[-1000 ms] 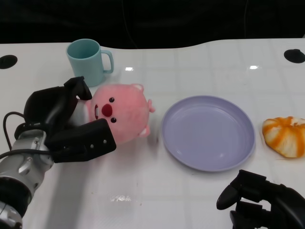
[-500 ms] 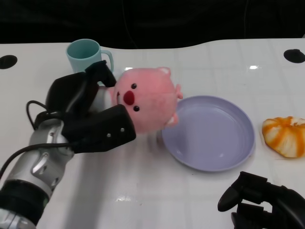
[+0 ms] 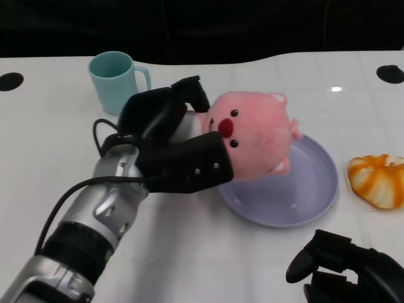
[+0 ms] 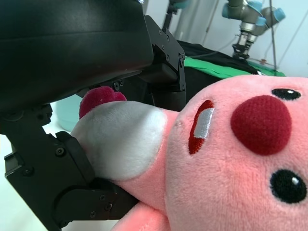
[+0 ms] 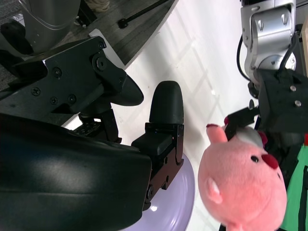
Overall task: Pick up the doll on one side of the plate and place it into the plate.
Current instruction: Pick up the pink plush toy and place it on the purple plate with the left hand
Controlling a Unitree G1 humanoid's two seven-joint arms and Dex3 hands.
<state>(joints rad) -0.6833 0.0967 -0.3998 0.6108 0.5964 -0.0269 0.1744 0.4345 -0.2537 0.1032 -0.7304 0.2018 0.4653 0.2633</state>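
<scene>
A: Looking at the white table (image 3: 189, 252) first: nothing on it has moved by itself. What has changed is the silver left forearm (image 3: 95, 221), which has swung toward the middle and carried the doll with it.

B: So the round lilac plastic plate (image 3: 315, 189) is in the same place?

A: Yes, same place. One second ago its whole rim was free. Now its left part is covered by the round pink plush doll with the red nose (image 3: 252, 142).

B: And the doll, where is it exactly?

A: It was on the table left of the plate, next to the light teal mug (image 3: 117, 79). Now it is in the air, above the left edge of the plate. I judge it does not touch the plate yet.

B: How does the black left hand (image 3: 173, 148) hold it?

A: The fingers are closed around the back of the doll; the left wrist view shows the white belly patch pressed between the black parts. The black right hand (image 3: 350, 271) has not moved, low at the near edge, fingers curled in, holding nothing.

B: What does it mean for the task?

A: The lifting is done, I think. A little more to the right, then down, then release. The orange-and-white round thing (image 3: 377, 180) on the right is not involved.
</scene>
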